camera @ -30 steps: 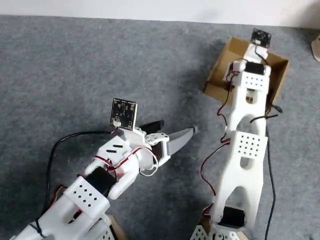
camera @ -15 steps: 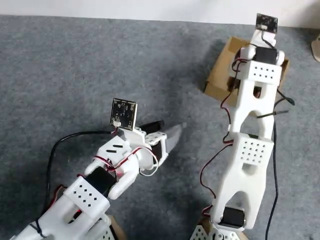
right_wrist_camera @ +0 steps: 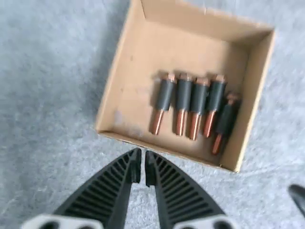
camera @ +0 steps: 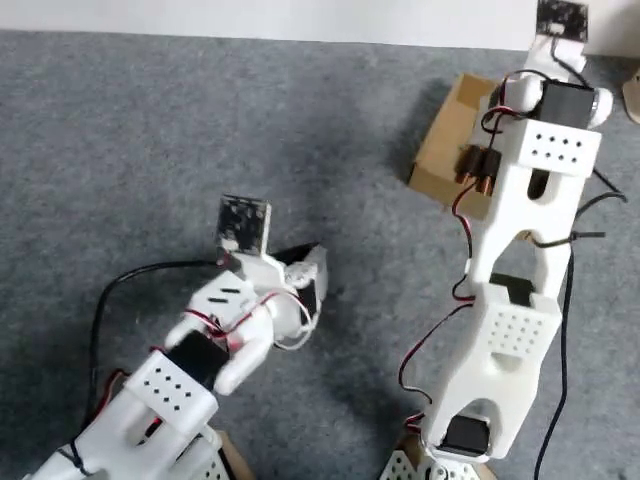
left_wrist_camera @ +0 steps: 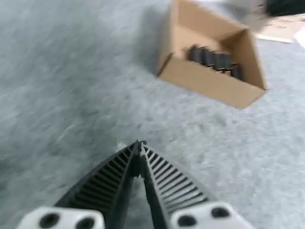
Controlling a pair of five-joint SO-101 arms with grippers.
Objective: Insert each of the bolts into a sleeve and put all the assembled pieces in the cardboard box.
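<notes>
The cardboard box (right_wrist_camera: 136,86) lies open on the grey carpet, with several assembled pieces (right_wrist_camera: 193,102) side by side in it, copper bolts in dark sleeves. My right gripper (right_wrist_camera: 141,160) hangs above the box, shut and empty. In the left wrist view my left gripper (left_wrist_camera: 138,148) is shut with nothing in it, low over the carpet and well short of the box (left_wrist_camera: 209,86), whose pieces (left_wrist_camera: 212,58) show inside. From above, the right arm (camera: 530,200) covers much of the box (camera: 445,150).
The left arm (camera: 240,320) reaches from the lower left to the middle of the grey carpet. A pale strip of floor runs along the far edge. A tan object (camera: 632,95) sits at the right edge beyond the box.
The left gripper has shut and drawn back toward its base. The right arm has risen and swung farther over the box's far side.
</notes>
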